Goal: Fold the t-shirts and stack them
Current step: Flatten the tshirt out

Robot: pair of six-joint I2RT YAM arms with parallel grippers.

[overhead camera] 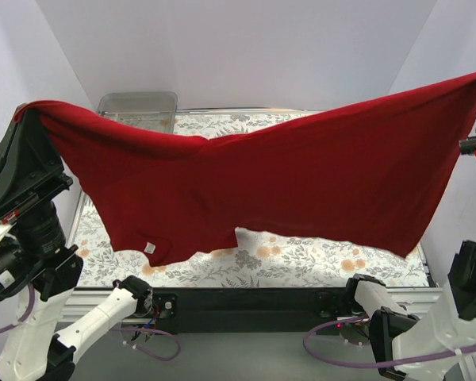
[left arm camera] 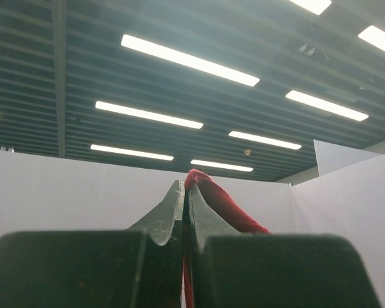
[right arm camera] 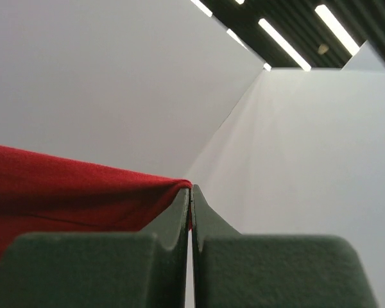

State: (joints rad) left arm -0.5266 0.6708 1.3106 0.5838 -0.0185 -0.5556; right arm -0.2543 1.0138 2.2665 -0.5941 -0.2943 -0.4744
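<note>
Top view: dark red t-shirt (overhead camera: 301, 175) is in the air, stretched between both arms and sagging mid-span over the floral mat (overhead camera: 301, 258). Clear tray (overhead camera: 135, 103) sits at far left behind it.

Left wrist: left gripper (left arm camera: 185, 189) is pinched tight on a red fold, with ceiling lights (left arm camera: 189, 59) beyond.

Right wrist: right gripper (right arm camera: 191, 191) is clamped on the shirt's edge, and the cloth runs off to the left of the picture.

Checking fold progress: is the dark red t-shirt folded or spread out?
Spread: the dark red cloth t-shirt hangs stretched above the floral-patterned mat, its ends pinched by the left gripper and right gripper.
</note>
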